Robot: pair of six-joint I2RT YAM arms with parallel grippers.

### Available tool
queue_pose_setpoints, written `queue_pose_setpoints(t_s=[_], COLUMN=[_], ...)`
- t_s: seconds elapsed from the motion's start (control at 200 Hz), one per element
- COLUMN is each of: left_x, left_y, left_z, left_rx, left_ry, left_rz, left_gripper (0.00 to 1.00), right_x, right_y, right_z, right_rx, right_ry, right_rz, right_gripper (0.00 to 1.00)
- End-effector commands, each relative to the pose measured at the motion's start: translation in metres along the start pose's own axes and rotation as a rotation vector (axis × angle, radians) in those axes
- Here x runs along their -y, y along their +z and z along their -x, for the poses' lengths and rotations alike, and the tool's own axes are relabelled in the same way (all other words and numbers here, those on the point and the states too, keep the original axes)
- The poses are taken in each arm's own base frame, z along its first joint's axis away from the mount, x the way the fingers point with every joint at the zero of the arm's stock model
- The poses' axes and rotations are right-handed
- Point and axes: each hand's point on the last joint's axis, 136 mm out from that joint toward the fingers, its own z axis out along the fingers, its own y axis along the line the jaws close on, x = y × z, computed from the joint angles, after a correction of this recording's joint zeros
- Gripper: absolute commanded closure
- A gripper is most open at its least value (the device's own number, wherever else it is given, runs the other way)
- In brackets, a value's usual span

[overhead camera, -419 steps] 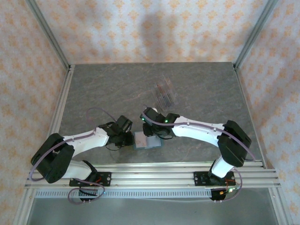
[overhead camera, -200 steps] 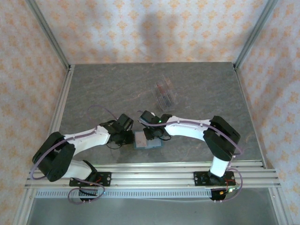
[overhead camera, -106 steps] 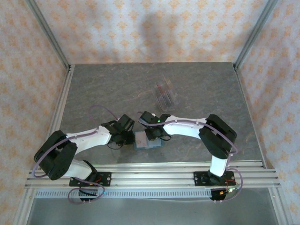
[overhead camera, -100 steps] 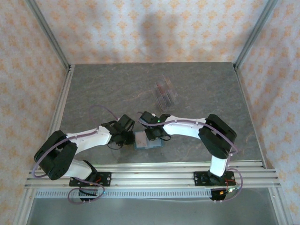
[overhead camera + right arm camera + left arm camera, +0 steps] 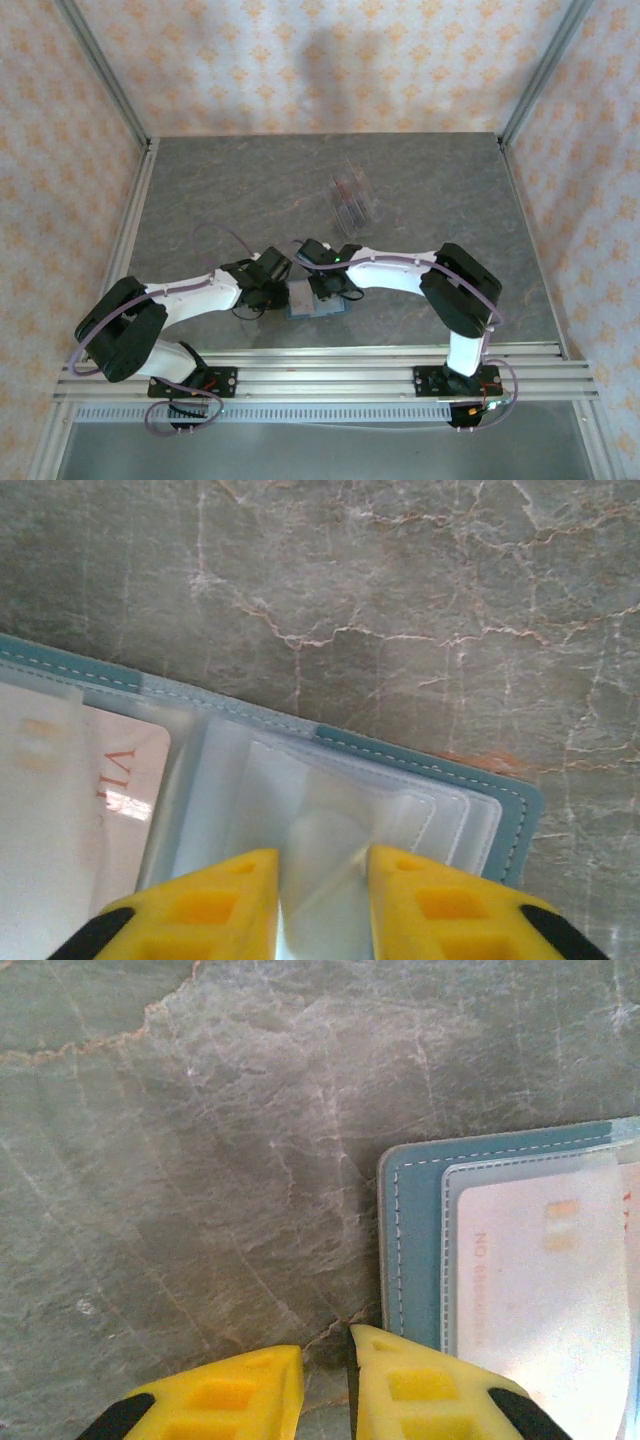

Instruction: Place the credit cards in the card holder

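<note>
Near the front edge of the table (image 5: 200,200), the teal card holder (image 5: 322,308) lies open and flat, with both arms meeting over it.

Left claw (image 5: 326,1345): fingers drawn nearly together, with only a sliver of table showing between them and nothing held. It stands at the holder's left rim, its right finger (image 5: 420,1390) right at the edge. A pale credit card (image 5: 540,1290) lies inside a clear pocket of the holder, just beside that finger on its right.

Right claw (image 5: 325,860): fingers a little apart, set astride a clear sleeve (image 5: 330,810) on the holder's right half. A fold of the plastic sits between them. Whether they clamp it cannot be told. The pale card lies in the neighbouring pocket, to the left of this claw and clear of its fingers.

Farther up the table, a clear stand (image 5: 350,200) holds thin dark-red cards (image 5: 345,187) on edge, too small to count. The stand is well apart from both claws.
</note>
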Motion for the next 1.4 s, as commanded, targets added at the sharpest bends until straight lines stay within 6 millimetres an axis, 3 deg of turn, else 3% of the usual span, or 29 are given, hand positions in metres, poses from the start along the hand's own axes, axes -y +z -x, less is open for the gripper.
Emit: queue_pose_setpoints(t_s=[0.0,0.305,0.5,0.991,1.396], left_x=[0.01,0.012,0.013,0.048,0.066], left_y=[0.018,0.019,0.021,0.028,0.045], left_z=[-0.014,-0.016,-0.017,-0.016,-0.023], left_rx=[-0.046,-0.046,-0.051,-0.056,-0.066], left_ry=[0.006,0.002,0.003,0.005,-0.032], left_rz=[-0.033,-0.04,-0.043,-0.132,-0.161], left_gripper=[0.79,0.79,0.79,0.79,0.8], right_x=[0.016,0.016,0.014,-0.017,-0.049], right_y=[0.007,-0.008,-0.014,-0.029,-0.033], right_z=[-0.017,0.004,0.011,0.022,0.021], right_rx=[-0.043,0.007,0.016,0.018,-0.037], right_ry=[0.002,-0.025,-0.039,-0.066,0.042], right_rz=[-0.054,-0.087,-0.089,0.04,0.262], right_gripper=[0.77,0.87,1.0,1.0,0.73])
